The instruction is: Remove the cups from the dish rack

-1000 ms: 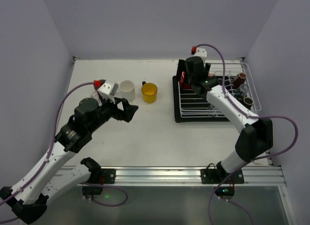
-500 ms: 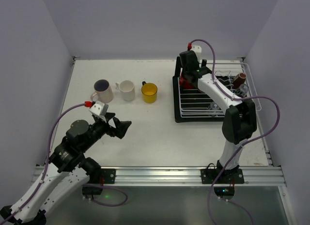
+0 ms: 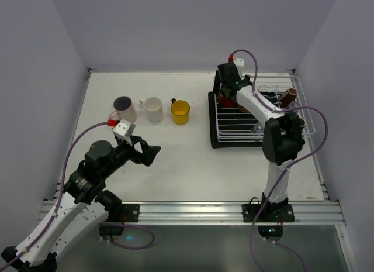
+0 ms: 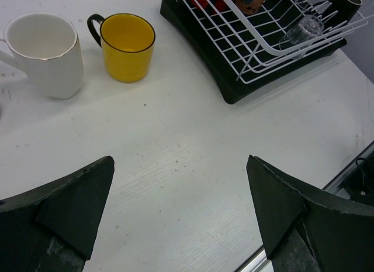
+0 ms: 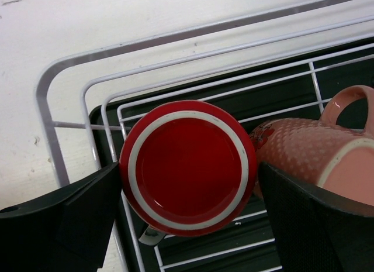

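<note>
From where I stand, the dish rack [image 3: 309, 116] sits on its black tray [image 3: 214, 141] in the far right part of the table [image 3: 187, 172]. The right gripper [image 3: 225, 100] reaches down into the rack's far left corner. Its jaws stand wide apart with the red cup [image 5: 188, 167] between them. That cup shows a round red face with a white ring. One finger [image 5: 64, 225] sits on each side of it, but I cannot tell whether either one touches. A pinkish cup [image 5: 315, 158] with a dimpled wall lies on its side right against the red one, its handle pointing away. Farther along the rack's far edge a dark brown cup [image 3: 289, 96] leans against the wires. A clear glass [image 4: 301, 31] lies among the wires near the rack's near edge.

On the left half of the table three cups stand upright in a row, toward the far edge. They are a cream cup [image 3: 124, 110] with a dark inside, a white cup [image 3: 153, 109] and a yellow cup [image 3: 180, 112], each a little apart from the next. The left gripper [image 3: 152, 153] hangs over bare table nearer the near edge. Its jaws are spread wide and nothing is between them.
</note>
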Motion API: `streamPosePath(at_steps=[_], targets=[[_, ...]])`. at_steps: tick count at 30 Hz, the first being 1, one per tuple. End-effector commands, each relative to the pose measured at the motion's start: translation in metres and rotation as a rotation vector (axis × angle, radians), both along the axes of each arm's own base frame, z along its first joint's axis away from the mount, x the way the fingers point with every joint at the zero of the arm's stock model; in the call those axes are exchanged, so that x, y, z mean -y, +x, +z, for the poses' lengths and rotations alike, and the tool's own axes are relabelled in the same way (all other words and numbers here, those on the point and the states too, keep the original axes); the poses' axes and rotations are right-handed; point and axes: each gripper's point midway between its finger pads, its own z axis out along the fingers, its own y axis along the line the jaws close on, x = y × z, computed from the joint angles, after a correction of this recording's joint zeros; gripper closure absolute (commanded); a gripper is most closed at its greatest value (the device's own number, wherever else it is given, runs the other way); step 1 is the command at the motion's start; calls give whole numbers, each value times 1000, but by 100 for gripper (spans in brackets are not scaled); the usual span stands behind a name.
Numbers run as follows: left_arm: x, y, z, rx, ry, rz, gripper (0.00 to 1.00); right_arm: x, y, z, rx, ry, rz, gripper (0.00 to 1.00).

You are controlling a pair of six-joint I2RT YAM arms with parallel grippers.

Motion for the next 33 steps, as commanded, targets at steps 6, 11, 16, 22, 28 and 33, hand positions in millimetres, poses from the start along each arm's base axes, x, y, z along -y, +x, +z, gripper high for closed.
streamPosePath(at_steps=[6,11,16,22,28,33], targets=[[2,8,4,22,-14,-20,0,-8,11,2,13,48,5,19],[0,9,5,26,-20,-10,0,-5,9,29,88,72,-4,48],[2,11,8,33,-20,-17,0,0,3,109,308,103,22,53],[11,11,16,24,-65,-45,0,0,-26,171,459,162,109,52],[35,8,49,69,-247,-135,0,-31,-84,209,515,390,310,52],[58,9,70,66,-396,-227,3,-69,-158,222,574,692,548,53]])
